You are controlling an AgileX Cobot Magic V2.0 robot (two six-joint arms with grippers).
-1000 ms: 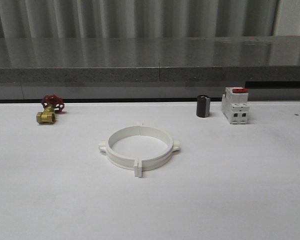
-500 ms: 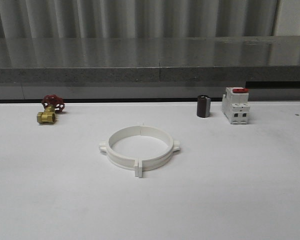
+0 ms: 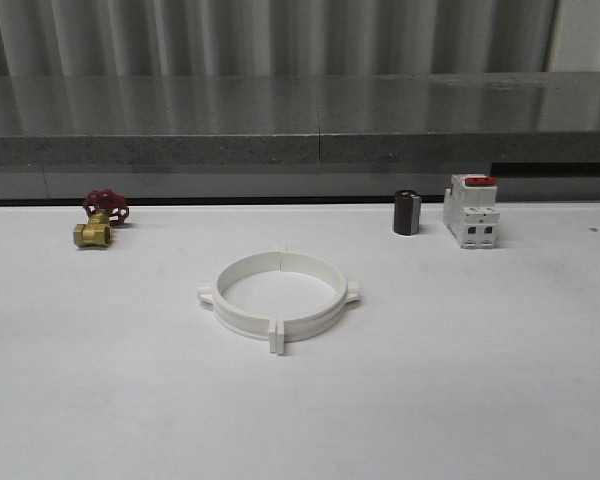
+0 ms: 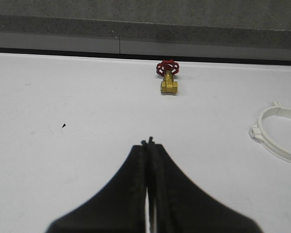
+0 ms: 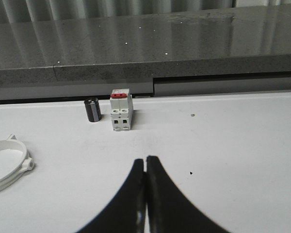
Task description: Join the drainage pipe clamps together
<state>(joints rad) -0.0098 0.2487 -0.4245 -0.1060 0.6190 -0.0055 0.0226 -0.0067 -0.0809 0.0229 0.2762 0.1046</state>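
Though both arms sit back from the work: the clamps already lie as one closed ring on the tabletop (image 3: pixel 500 400).
Clamps: two white half-bands (image 3: pixel 280 298) meeting at a seam on the far side and at a doubled tab on the near side, with a small lug on each flank; lying flat.
Clamps from left fingers: ahead and off toward the robot's right, well apart; one arc and a lug show at the frame edge (image 4: pixel 279 137).
Clamps from right fingers: ahead and off toward the robot's left, well apart; an arc and a lug show (image 5: pixel 9 162).
Left gripper (image 4: pixel 148 143): fingers pressed together, holding nothing.
Right gripper (image 5: pixel 145 159): fingers pressed together, holding nothing.
Handling, as a guess: thin moulded plastic, so light and fairly stiff but springy across the open ring; smooth enough to slide on the tabletop if pushed from one side only.
Where to hold: across the band wall beside a lug, one half per arm, squeezing toward the seams; the tabs look slim and could snap if levered.
Valve (image 3: pixel 98 218): straight ahead of the left fingers, far off.
Breaker (image 3: pixel 471 211): ahead of the right fingers, with a dark cylinder (image 3: pixel 407 213) just beside it.
Stage, judged: joint looks made or nearly so; whether the tabs are latched cannot be told.
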